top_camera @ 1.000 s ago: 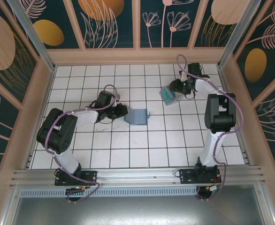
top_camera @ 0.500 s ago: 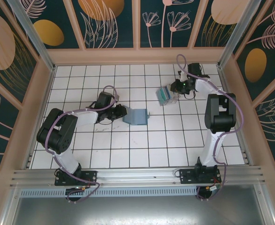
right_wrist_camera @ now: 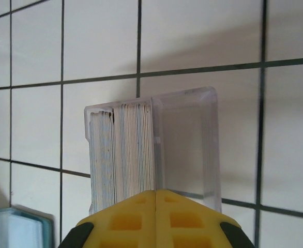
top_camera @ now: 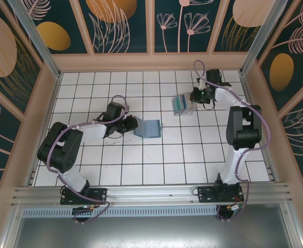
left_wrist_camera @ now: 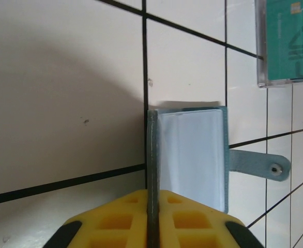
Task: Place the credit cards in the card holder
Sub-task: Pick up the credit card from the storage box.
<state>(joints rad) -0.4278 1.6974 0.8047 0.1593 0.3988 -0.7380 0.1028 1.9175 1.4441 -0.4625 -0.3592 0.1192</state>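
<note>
L claw [left_wrist_camera: 152, 194] is pressed together on the card holder [left_wrist_camera: 193, 155], pinching one flap that stands edge-on btwn the yellow fingers [left_wrist_camera: 131, 201]. The pale inner panel lies flat on the tabletop [top_camera: 156, 160], long axis running straight away from the claw, w/ the snap tab [left_wrist_camera: 260, 165] poking out to the right. From the top view we see the holder mid-tabletop, touching the L claw's tip, w/ bare tiles toward the near edge.

R claw [right_wrist_camera: 155, 192] is closed on nothing, just over the clear box [right_wrist_camera: 185, 150] at its partition. The credit cards [right_wrist_camera: 121, 155] stand on edge in the left compartment, long axis away from the claw. The box sits in the far-right part, clear of the walls and near the holder but not touching it.
</note>
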